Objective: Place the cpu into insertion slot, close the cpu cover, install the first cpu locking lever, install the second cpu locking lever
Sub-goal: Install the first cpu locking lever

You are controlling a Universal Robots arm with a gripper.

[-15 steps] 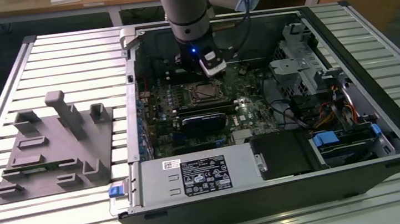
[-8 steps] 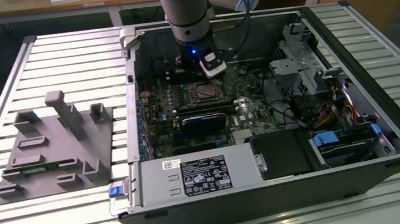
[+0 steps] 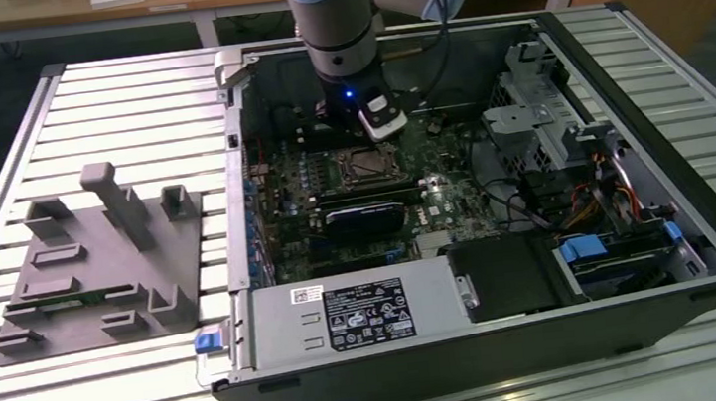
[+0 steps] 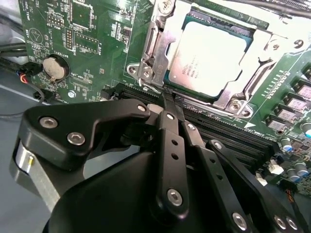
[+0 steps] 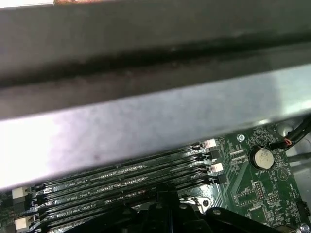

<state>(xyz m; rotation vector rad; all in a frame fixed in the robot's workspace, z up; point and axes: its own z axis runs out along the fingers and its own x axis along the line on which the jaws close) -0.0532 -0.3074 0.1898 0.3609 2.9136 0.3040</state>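
The cpu (image 4: pixel 209 58), a pale silvery square, lies in the insertion slot (image 3: pixel 361 165) on the green board inside the open computer case. The silvery cpu cover (image 4: pixel 154 46) lies down over its edges, so the chip's face shows through the open centre. My gripper (image 4: pixel 167 99) has its black fingers (image 4: pixel 171 141) pressed together, and I see nothing between them. The tips sit at the socket's rim, on the side that faces the memory slots (image 4: pixel 228 128). In the exterior view the gripper (image 3: pixel 375 131) hangs just above the socket's far edge.
Next to the socket are a long black card (image 3: pixel 367 215) and a coin battery (image 4: pixel 53 67). A grey power-supply box (image 3: pixel 343 312) fills the case's near side, with drive cages (image 3: pixel 548 111) and cables at the exterior view's right. A grey fixture block (image 3: pixel 99 268) lies outside the case.
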